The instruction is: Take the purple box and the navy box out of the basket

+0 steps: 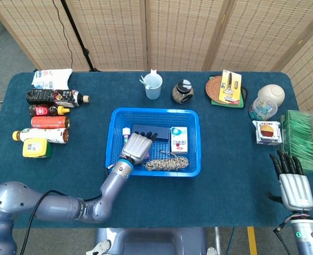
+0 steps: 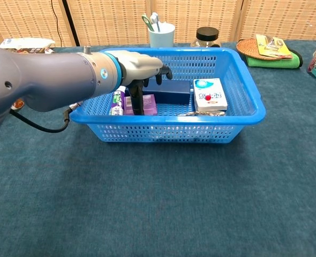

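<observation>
Purple box (image 2: 147,104): in basket (image 2: 243,115), under left robot hand (image 1: 137,147), fingers down on it; grip unclear.
Navy box (image 2: 174,91): just behind.

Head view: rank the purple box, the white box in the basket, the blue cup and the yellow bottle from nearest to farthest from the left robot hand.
1. Purple box, under the left robot hand.
2. White box, at the basket's right side.
3. Blue cup, behind the basket.
4. Yellow bottle, far left of the table.

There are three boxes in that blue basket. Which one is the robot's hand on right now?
The purple box, at the basket's left end. The left hand covers it, a finger reaching down onto it, while the navy box lies behind and the white box sits apart on the right.
</observation>
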You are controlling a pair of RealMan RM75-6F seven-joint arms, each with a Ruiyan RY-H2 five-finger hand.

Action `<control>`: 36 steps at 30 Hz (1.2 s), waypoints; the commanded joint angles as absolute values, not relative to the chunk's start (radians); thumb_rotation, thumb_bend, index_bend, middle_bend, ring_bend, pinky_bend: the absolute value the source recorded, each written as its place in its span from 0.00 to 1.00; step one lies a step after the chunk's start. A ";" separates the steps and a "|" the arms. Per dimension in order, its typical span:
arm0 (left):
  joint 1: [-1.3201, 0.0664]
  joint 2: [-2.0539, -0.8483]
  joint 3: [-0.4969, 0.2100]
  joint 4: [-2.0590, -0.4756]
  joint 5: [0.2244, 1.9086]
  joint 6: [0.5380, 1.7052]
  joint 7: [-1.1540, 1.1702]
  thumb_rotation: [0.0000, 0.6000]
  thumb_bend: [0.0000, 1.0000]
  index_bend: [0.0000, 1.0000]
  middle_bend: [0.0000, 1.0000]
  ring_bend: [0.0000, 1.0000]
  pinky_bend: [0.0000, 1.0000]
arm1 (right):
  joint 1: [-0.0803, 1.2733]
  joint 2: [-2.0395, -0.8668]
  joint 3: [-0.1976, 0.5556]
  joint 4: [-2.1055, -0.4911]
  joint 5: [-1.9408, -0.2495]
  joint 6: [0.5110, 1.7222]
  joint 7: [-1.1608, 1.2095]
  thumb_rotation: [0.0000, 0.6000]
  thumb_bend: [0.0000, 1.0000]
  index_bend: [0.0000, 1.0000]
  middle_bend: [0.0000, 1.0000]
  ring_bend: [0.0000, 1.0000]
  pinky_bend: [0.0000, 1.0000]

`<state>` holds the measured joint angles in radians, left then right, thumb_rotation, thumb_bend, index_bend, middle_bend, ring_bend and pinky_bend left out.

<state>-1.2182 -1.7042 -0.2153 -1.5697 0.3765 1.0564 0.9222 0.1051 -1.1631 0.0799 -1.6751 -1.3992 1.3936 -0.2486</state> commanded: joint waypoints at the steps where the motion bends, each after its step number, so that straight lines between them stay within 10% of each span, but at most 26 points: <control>1: -1.220 -1.719 -0.214 -1.559 0.371 1.069 0.924 1.00 0.17 0.19 0.26 0.27 0.29 | 0.106 -1.163 0.080 -1.676 -1.399 1.394 -0.248 1.00 0.00 0.00 0.00 0.00 0.00; 36: -1.218 -1.776 -0.199 -1.514 0.384 1.065 0.935 1.00 0.21 0.27 0.33 0.33 0.40 | 0.112 -1.161 0.073 -1.679 -1.393 1.394 -0.252 1.00 0.00 0.00 0.00 0.00 0.00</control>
<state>-1.2174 -1.7739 -0.1997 -1.5165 0.3835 1.0634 0.9329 0.1122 -1.1607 0.0727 -1.6791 -1.3929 1.3941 -0.2516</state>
